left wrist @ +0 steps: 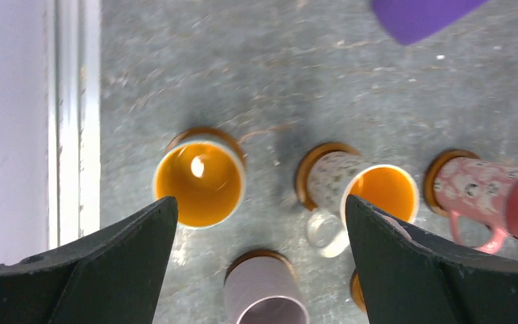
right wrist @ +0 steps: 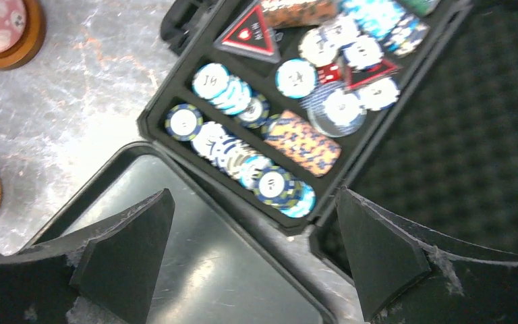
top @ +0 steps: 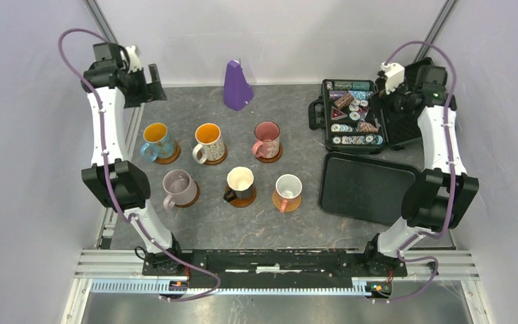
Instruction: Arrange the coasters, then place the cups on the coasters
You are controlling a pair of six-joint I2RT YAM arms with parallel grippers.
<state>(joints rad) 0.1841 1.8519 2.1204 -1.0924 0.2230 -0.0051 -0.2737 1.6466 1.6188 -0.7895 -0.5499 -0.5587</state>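
Left gripper point(left wrist: 260, 202) hangs empty with jaws spread wide above the back row; right gripper point(right wrist: 253, 196) is likewise wide and empty over the chip case point(right wrist: 158, 111) and black tray point(right wrist: 195, 270). Judgement: placing looks complete, so any remaining move should be a high, straight retreat clear of the rims. Cups point(top: 208, 140) stand upright mid-table in two rows of three, each on its own coaster point(top: 170, 157): five dark brown, and the one under the white mug point(top: 288, 187) paler and woven-looking

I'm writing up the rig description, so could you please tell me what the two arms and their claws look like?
Both the left arm and right arm have white links with bulky black joints and a purple cable looping along each. The left claw and right claw have two matte black wedge-shaped fingers; the right's look scuffed.
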